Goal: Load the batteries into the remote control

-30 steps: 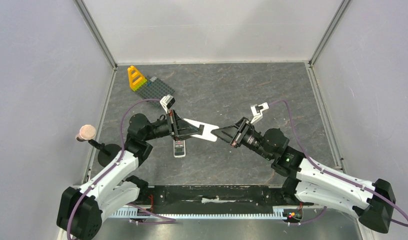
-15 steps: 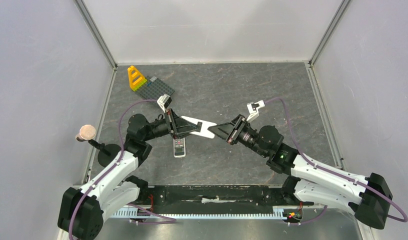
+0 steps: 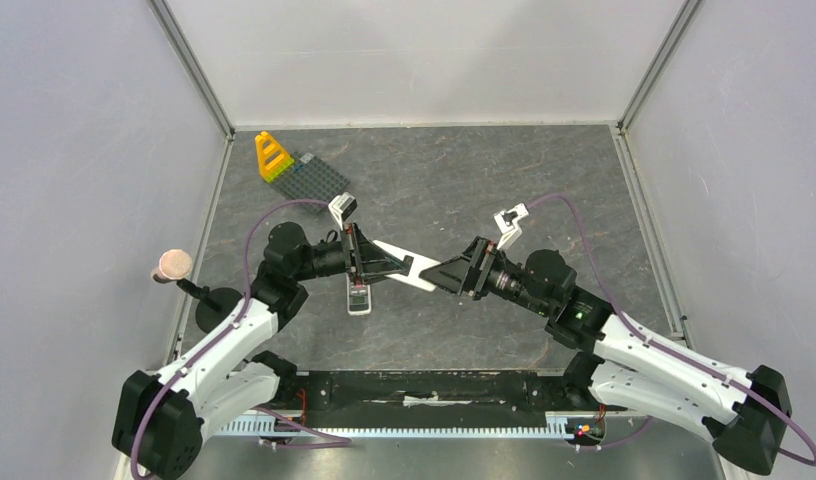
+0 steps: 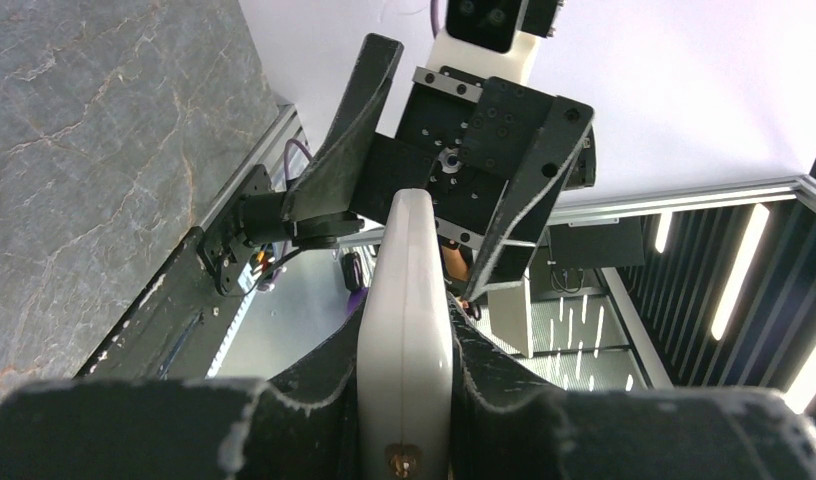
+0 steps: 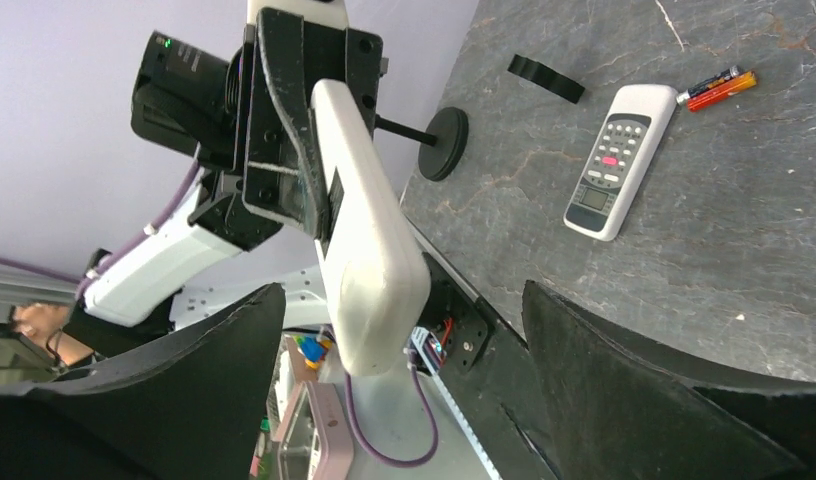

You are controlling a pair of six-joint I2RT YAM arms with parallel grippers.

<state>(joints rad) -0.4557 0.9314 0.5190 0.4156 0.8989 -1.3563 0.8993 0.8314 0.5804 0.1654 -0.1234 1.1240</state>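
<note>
A long white plastic remote control [image 4: 405, 300] is pinched at one end by the left end effector [image 4: 404, 385]. Its dark fingers [image 4: 319, 375] are pressed against both sides of the remote. The remote is held clear of the grey marbled surface [image 3: 464, 190], over its middle, with the free end pointed towards the right arm. The right end effector [image 5: 399, 340] is spread wide. One finger [image 5: 624, 380] is seen on either side of that free end, with a gap on each side, so no contact is shown. Two thin batteries [image 5: 719, 88], one mostly black and one red-orange, are laid side by side on the surface. They are just beside the far corner of a second, grey-white remote with buttons [image 5: 617, 160], which is laid face up beneath the left end effector. A short black strip [image 5: 546, 78] is seen near that remote, apart from it. A black round base with a stem [image 5: 442, 143] is placed at the left edge. A yellow triangular block [image 3: 273, 156] is set on a grey studded plate [image 3: 319, 180] in the far left corner.
</note>
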